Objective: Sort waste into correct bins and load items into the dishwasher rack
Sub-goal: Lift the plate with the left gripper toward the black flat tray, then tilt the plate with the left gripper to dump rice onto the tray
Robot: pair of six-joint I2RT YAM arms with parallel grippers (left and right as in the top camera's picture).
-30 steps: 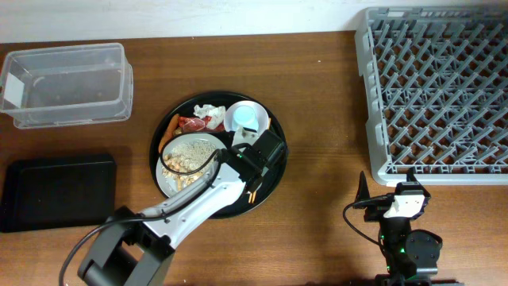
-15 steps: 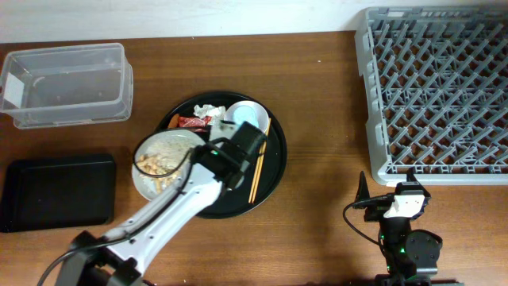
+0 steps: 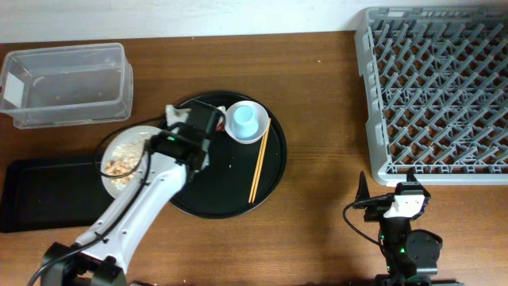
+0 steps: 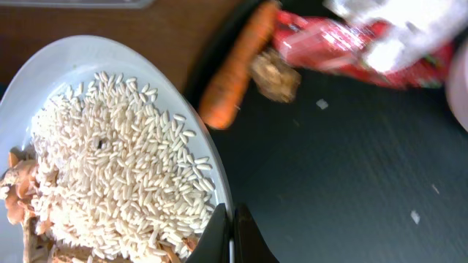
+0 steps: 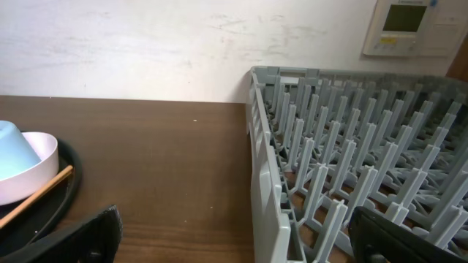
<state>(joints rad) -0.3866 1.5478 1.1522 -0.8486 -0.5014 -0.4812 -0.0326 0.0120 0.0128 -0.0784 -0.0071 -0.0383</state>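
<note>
My left gripper (image 4: pixel 232 235) is shut on the right rim of the white plate (image 4: pixel 58 66), which carries rice (image 4: pixel 124 161) and brownish scraps (image 4: pixel 18 193). From overhead the plate (image 3: pixel 119 135) hangs left of the round tray, partly above the flat black tray (image 3: pixel 48 195), with the left gripper (image 3: pixel 161 143) at its edge. An orange carrot (image 4: pixel 234 73), a red wrapper (image 4: pixel 344 44) and a white tissue (image 4: pixel 409 18) lie on the round tray. The light blue cup (image 3: pixel 244 119) sits upside down in the white bowl (image 3: pixel 258 133), beside the chopsticks (image 3: pixel 259 163). My right gripper (image 5: pixel 245 245) is open, near the rack (image 3: pixel 436 95).
The clear tub (image 3: pixel 67 83) stands at the back left, with the flat black tray in front of it. The large round black tray (image 3: pixel 230 195) sits mid-table. The rack's grey wall (image 5: pixel 263 183) rises just in front of the right gripper.
The left arm has carried the plate leftwards off the round tray, towards the flat black tray. The right arm has not moved.
</note>
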